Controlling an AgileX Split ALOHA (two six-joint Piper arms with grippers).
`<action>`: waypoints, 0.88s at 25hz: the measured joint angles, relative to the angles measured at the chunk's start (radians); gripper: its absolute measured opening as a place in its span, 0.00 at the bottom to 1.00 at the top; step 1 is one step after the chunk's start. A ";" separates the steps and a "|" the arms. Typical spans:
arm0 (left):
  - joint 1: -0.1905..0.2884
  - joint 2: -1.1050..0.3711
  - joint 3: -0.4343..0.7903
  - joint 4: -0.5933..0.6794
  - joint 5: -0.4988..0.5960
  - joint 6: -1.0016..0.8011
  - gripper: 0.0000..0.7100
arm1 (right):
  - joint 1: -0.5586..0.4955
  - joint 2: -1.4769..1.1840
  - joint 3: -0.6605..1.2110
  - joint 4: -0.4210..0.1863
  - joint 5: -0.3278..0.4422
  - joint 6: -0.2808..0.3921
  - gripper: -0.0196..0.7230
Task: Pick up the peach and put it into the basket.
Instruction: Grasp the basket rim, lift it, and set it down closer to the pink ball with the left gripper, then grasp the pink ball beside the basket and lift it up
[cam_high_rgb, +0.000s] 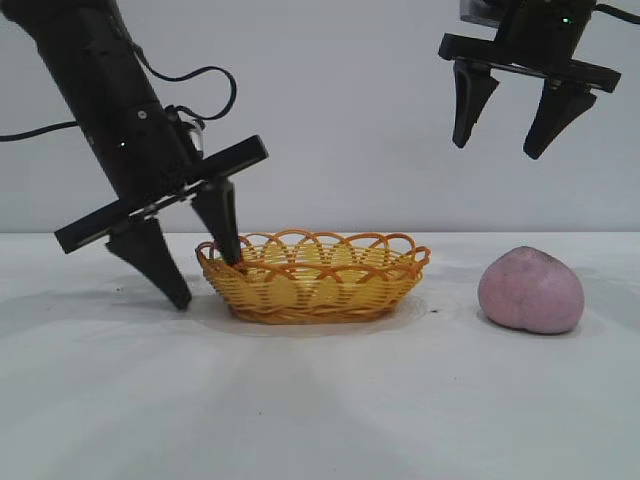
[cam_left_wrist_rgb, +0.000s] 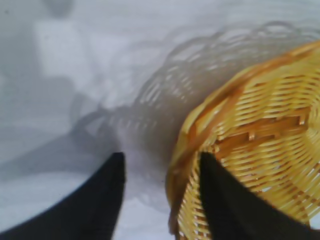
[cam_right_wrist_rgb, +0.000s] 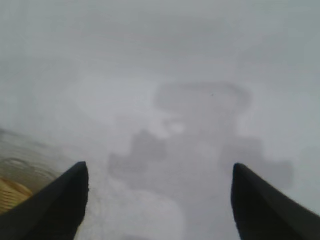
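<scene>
One basket (cam_high_rgb: 314, 278) stands on the white table (cam_high_rgb: 320, 400), and no fruit shows inside it; the peach (cam_high_rgb: 531, 290) lies on the table well apart, on the right arm's side. The left gripper (cam_high_rgb: 210, 277) is low with its fingers spread over the basket's end rim, one fingertip inside and one outside on the table. The right gripper (cam_high_rgb: 497, 147) hangs high above the table, wide open and holding nothing.

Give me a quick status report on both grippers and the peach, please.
Left gripper open, straddling the basket rim at its left end. Right gripper open, high above the table. Peach on the table right of the basket, untouched. Nothing in the way.
</scene>
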 joint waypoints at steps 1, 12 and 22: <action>-0.001 -0.006 0.000 0.018 0.009 0.006 0.76 | 0.000 0.000 0.000 0.000 0.000 0.000 0.71; -0.001 -0.137 -0.018 0.261 0.079 0.027 0.77 | 0.000 0.000 -0.002 0.000 0.004 0.000 0.71; 0.101 -0.150 -0.069 0.432 0.193 -0.009 0.77 | 0.000 0.000 -0.002 0.000 0.016 0.000 0.71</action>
